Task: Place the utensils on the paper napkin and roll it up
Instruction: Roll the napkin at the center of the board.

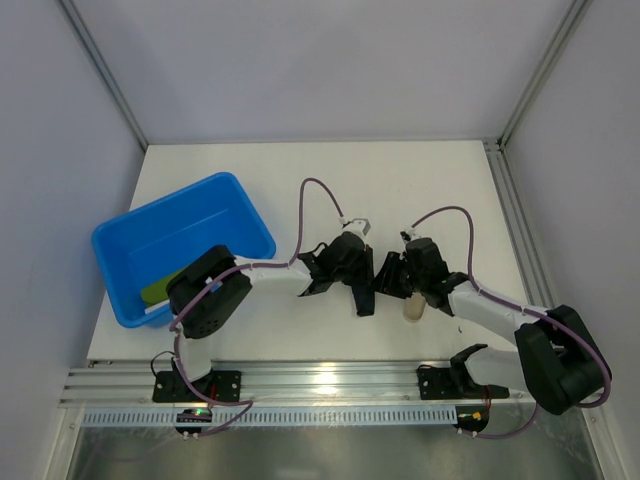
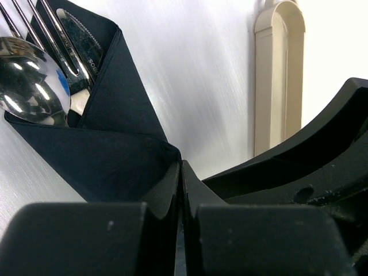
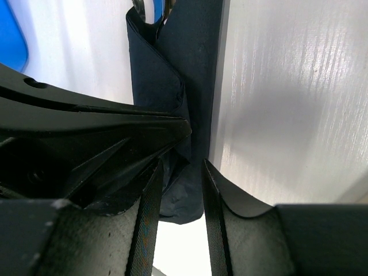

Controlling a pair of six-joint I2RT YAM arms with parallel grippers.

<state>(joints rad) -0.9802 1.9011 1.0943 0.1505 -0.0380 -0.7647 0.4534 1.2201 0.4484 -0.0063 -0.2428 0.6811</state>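
From above, both arms meet over the table (image 1: 440,190) beside a beige tube (image 1: 413,311). Left wrist view: the left jaws are shut, tips touching the fold of the paper napkin (image 2: 115,149), probably so the utensils (image 2: 34,75) cannot slip out. Right wrist view: the right jaws, partly open, are around the napkin's end, ready to roll it.

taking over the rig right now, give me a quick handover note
Left pincer: shut, tips at the napkin's folded edge; can't tell if paper is pinched.
Right pincer: partly open around the napkin's end, opposite the utensil heads.
Utensils: inside the napkin, heads sticking out of its open end.
Done: utensils placed, napkin folded over them.
Left: probably tighten the roll, then let go.
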